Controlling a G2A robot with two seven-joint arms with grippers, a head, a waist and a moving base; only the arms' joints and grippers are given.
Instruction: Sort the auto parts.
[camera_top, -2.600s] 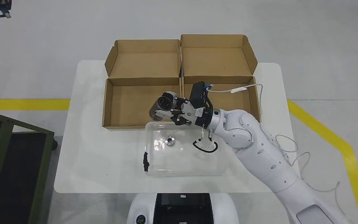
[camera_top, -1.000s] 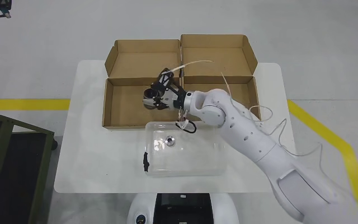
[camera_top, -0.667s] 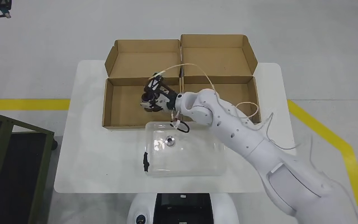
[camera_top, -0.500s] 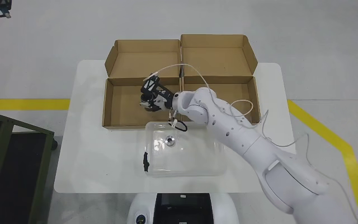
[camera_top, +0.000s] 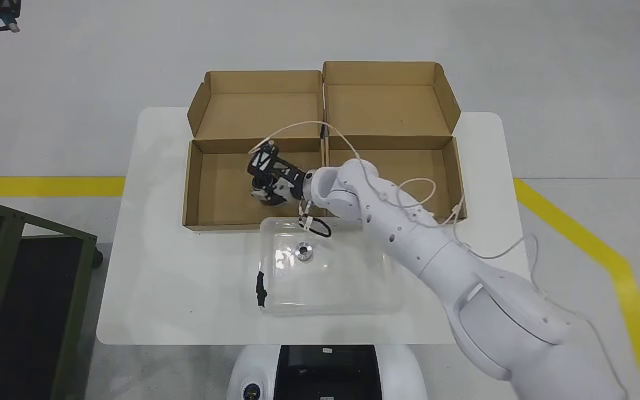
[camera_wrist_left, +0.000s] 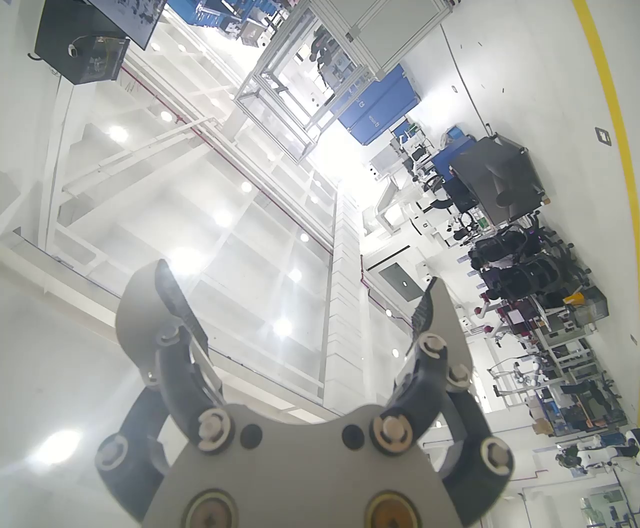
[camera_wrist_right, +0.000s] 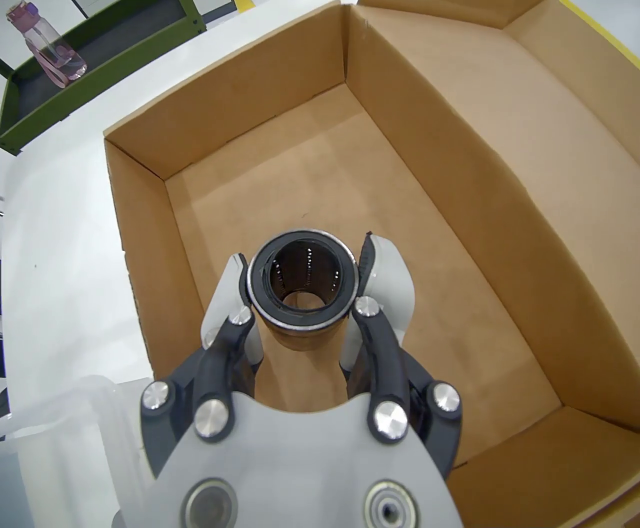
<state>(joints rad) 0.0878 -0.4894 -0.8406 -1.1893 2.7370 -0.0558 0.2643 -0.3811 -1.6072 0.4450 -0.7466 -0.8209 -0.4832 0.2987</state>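
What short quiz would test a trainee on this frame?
1. True or false: the right end effector is shut on the bearing.
2. How many cardboard boxes stand on the table? A one, B two, C four.
3. Fill in: the left end effector is ___ and holds nothing.
Key: 1 true; 2 B; 3 open.

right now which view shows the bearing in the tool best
The right wrist view: the bearing sits close, bore and ball rows visible, in the right tool over the cardboard box. The top view shows a small dark shape at the tip of the arm; the left wrist view faces the ceiling.
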